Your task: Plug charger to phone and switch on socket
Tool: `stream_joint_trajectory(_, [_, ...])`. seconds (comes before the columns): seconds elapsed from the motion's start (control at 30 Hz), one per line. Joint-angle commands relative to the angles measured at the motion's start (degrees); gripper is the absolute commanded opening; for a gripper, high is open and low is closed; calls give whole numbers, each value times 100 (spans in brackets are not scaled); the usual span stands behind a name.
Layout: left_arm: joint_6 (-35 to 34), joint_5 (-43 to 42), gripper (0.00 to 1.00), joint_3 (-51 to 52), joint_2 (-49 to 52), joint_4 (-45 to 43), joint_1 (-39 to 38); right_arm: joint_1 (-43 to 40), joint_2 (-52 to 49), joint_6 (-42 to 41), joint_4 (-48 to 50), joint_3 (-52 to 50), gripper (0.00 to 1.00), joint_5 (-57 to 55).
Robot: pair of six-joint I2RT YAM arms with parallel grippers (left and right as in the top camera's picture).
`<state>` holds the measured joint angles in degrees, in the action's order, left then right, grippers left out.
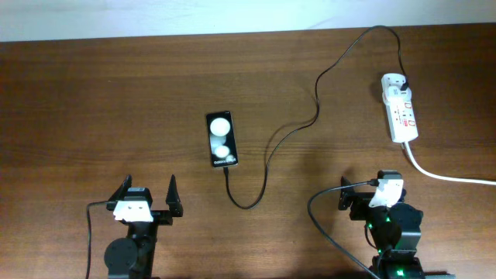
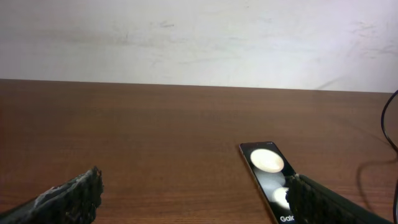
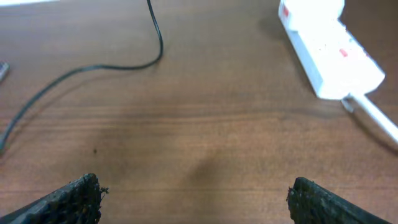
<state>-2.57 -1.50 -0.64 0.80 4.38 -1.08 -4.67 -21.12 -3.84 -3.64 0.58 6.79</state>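
Observation:
The black phone lies face up at mid-table, and it also shows in the left wrist view. The thin black charger cable runs from a plug on the white socket strip in a loop to the phone's near end, where its tip appears seated. My left gripper is open and empty, in front of and left of the phone; in its wrist view the right finger overlaps the phone's near end. My right gripper is open and empty, in front of the socket, with the cable to its left.
The socket's thick white cord runs off the right edge and also shows in the right wrist view. A pale wall stands behind the brown wooden table. Thicker black robot cables trail near the arm bases.

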Motion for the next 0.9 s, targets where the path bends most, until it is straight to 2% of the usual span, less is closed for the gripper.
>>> stream_joint_trajectory(0.0, [70, 42, 99, 13, -46, 42, 39, 232, 345, 205, -44, -26, 99, 11])
stream_joint_trajectory(0.17, [70, 42, 99, 13, -46, 42, 39, 361, 866, 365, -48, -26, 99, 15])
stream_joint_trajectory(0.87, [70, 42, 99, 13, -46, 42, 39, 479, 1847, 363, -55, -26, 99, 35])
